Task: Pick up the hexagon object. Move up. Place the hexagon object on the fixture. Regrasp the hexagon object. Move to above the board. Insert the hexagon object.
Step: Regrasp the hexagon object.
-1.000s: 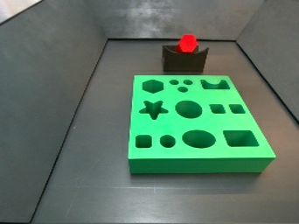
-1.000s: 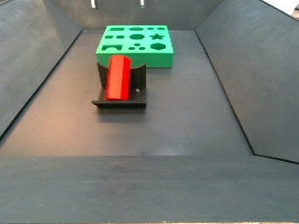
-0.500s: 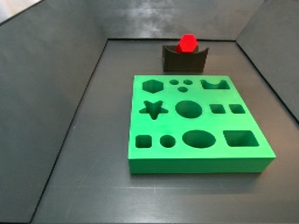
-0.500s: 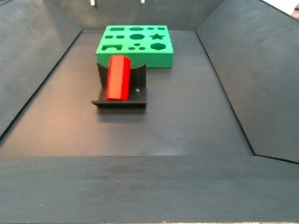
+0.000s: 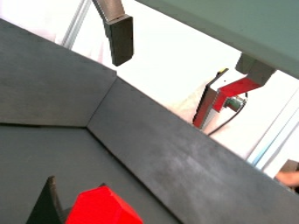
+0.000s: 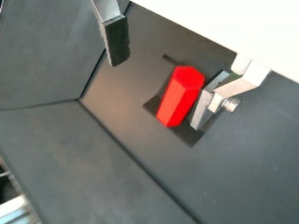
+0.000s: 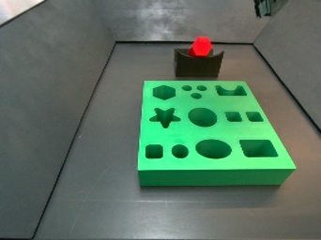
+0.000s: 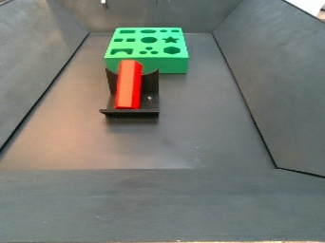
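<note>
Nothing is moving among the pieces since before: the hexagon object (image 8: 128, 83) is lying on the fixture (image 8: 131, 107) near the board (image 8: 148, 47), looking hard and slippery, while the end effector (image 6: 176, 54) is hanging open above its middle.

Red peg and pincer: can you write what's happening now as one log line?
hexagon object: lying on fixture | pincer: open, empty, raised above the peg | board: no peg inserted

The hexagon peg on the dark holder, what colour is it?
The hexagon object is bright red, clearest in a side view.
</note>
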